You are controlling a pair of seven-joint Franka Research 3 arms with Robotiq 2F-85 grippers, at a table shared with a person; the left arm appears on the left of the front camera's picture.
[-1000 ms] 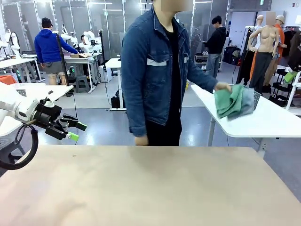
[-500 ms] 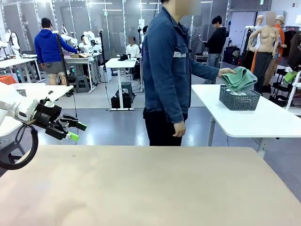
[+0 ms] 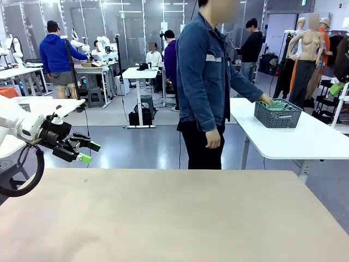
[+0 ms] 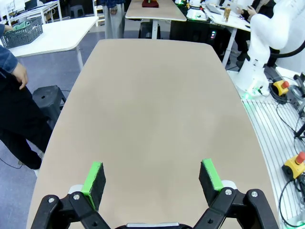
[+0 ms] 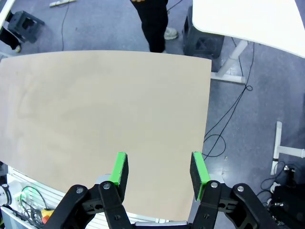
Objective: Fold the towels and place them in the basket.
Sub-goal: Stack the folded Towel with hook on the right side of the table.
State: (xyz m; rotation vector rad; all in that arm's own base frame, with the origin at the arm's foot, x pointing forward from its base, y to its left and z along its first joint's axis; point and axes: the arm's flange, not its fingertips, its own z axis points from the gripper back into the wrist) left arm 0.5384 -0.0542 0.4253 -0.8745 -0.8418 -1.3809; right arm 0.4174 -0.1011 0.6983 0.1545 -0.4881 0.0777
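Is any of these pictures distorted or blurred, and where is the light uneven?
Left wrist view: wide-angle bend, the table edges curve. Right wrist view: same bend, sharp. Front view: sharp, even light, soft darker patches on the table; the basket is small.

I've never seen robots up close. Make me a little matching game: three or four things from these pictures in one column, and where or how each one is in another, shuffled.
Things:
1. basket
2. green towel
3. left gripper
4. right gripper

Places or states:
A. inside the basket, under the person's hand
B. open above the tan table, jaws moderately apart
C. on the white side table
D. wide open, beside the tan table's left edge

Pairs: 1-C, 2-A, 3-D, 4-B
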